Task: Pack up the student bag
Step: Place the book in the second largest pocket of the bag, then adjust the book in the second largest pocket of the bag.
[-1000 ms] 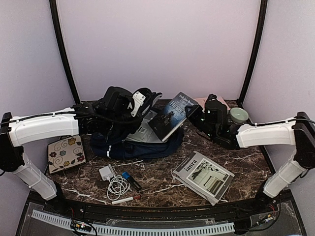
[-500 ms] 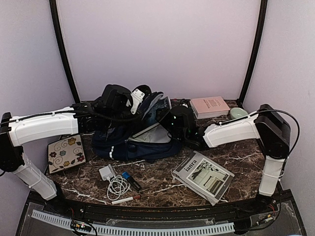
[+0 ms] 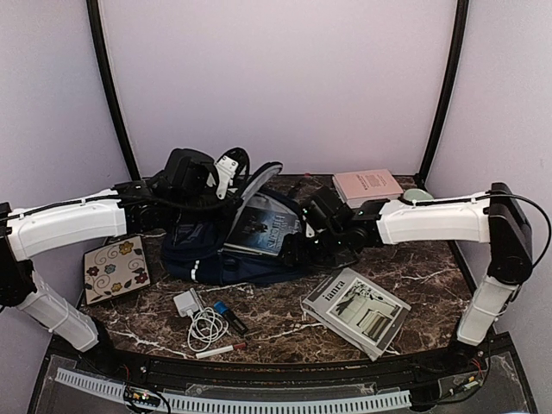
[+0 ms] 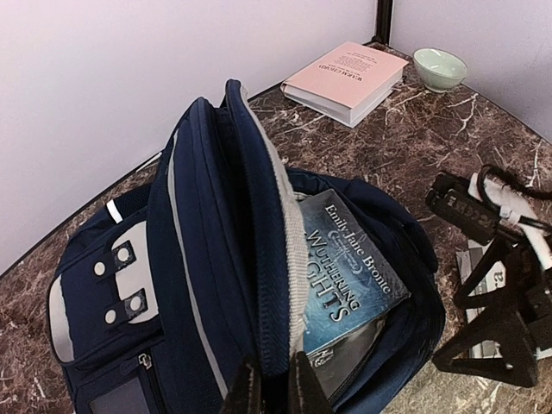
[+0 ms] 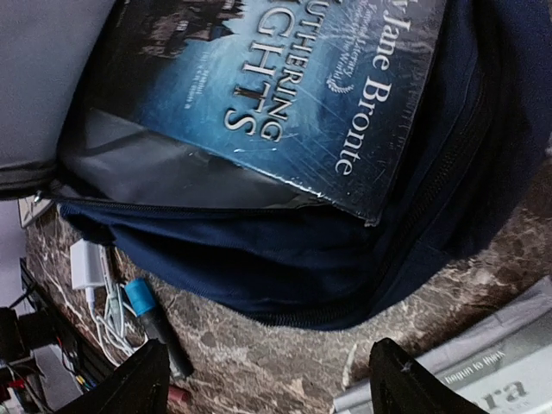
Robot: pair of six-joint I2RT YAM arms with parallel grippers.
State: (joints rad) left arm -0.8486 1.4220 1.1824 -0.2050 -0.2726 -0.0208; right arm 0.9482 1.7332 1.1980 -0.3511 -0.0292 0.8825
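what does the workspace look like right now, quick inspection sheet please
surface: dark marble table
job's things: student bag open, blue book lying in it
clutter: pink book, green bowl, magazine, floral tile, marker, pen
grippers: left gripper pinching the bag's flap; right gripper open over bag's front edge
cables: white charger cable coiled on table
surroundings: plain walls, black posts

Ahead of the left pincer [image 4: 274, 381], the student bag [image 4: 198, 259] is dark navy with thin white stripes and grey lining. Beyond the right pincer [image 5: 269, 362], the Wuthering Heights book [image 5: 259, 78] is stormy blue with white lettering, and the marble table [image 5: 500, 250] is brown with white veins.
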